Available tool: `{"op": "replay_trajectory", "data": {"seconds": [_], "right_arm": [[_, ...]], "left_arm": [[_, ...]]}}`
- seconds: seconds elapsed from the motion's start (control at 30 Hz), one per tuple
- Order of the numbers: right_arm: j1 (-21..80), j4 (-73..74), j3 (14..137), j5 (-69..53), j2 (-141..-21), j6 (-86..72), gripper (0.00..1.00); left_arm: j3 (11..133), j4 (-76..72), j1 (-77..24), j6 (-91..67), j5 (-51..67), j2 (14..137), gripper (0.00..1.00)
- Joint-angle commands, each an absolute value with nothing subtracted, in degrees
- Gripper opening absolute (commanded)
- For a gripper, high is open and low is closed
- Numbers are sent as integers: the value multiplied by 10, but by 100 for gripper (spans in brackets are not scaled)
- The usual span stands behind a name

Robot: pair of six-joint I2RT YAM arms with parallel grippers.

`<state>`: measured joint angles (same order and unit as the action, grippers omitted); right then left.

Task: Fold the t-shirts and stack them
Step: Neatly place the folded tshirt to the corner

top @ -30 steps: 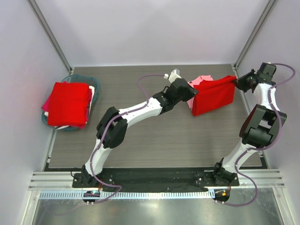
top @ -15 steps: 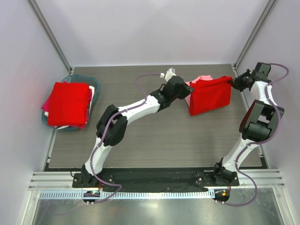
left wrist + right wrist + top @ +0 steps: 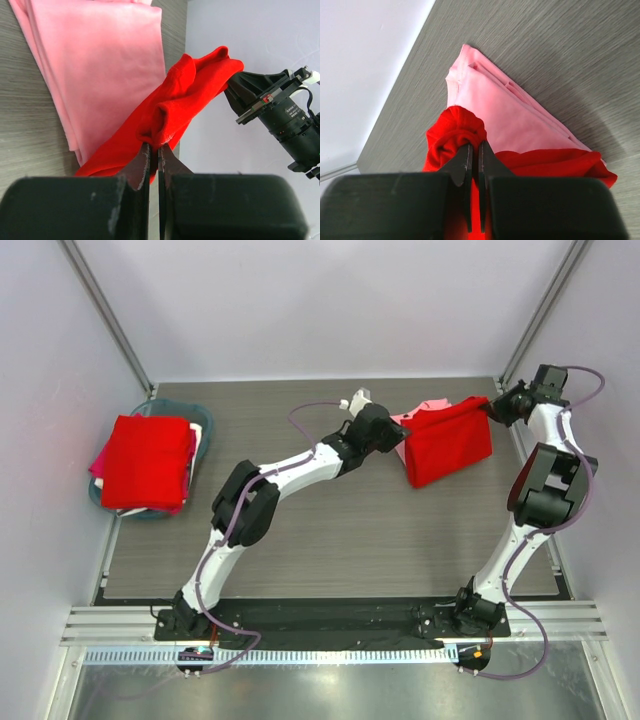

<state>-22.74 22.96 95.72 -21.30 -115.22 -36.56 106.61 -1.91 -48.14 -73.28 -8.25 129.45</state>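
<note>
A folded bright red t-shirt (image 3: 448, 447) hangs between my two grippers at the back right of the table, over a folded light pink t-shirt (image 3: 420, 416). My left gripper (image 3: 398, 437) is shut on the red shirt's left corner (image 3: 160, 122), with the pink shirt (image 3: 100, 65) lying flat beyond it. My right gripper (image 3: 490, 409) is shut on the red shirt's right corner (image 3: 457, 131), above the pink shirt (image 3: 510, 117). A stack of folded shirts topped by a red one (image 3: 146, 460) sits in the teal basin (image 3: 200, 418) at the left.
The back wall and right wall stand close behind the held shirt. A metal frame post (image 3: 525, 330) runs up at the back right corner. The dark wood-grain table (image 3: 340, 540) stretches in front of the shirts.
Both grippers have carried the red shirt left and toward the back, so it now hangs further over the pink shirt. The basin stack has not moved.
</note>
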Motion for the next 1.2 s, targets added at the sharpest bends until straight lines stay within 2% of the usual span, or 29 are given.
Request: {"op": "replay_trajectory", "data": {"seconds": [0.0,0.37,0.43,0.47,0.53,0.57,0.6,0.63,0.67,0.7,0.87,1.03,1.13,1.17], "right_arm": [[-231,189,998,-171,-1164,-365,1],[-208,192,1081,-175,-1253,-357,2],[-196,208,1132,-178,-1282,-338,7],[-193,220,1153,-162,-1314,-330,11],[-187,231,1195,-163,-1345,-326,34],[-187,231,1203,-171,-1356,-328,47],[-185,231,1215,-175,-1374,-330,68],[-182,231,1219,-178,-1378,-324,74],[-179,231,1223,-178,-1378,-317,80],[-177,230,1215,-165,-1367,-310,82],[-153,230,1165,-95,-1291,-252,80],[-83,231,1062,97,-1166,-156,80],[-49,231,1012,85,-1121,-127,77],[-45,231,999,69,-1112,-130,70]], "left_arm": [[1095,-30,-466,-737,-80,1300,0],[1109,-39,-428,-744,-76,1339,0],[1113,-49,-422,-744,-79,1358,0],[1118,-51,-420,-744,-84,1367,0],[1144,-52,-415,-748,-86,1407,11],[1157,-51,-411,-748,-82,1419,23],[1170,-35,-409,-744,-77,1432,43],[1185,-27,-401,-738,-76,1440,48],[1187,-18,-397,-730,-82,1437,60],[1183,-5,-395,-705,-88,1430,69],[1104,-2,-379,-636,-144,1329,70],[1053,53,-379,-564,-168,1258,68],[982,54,-378,-535,-177,1188,68],[964,54,-378,-528,-179,1171,68]]}}
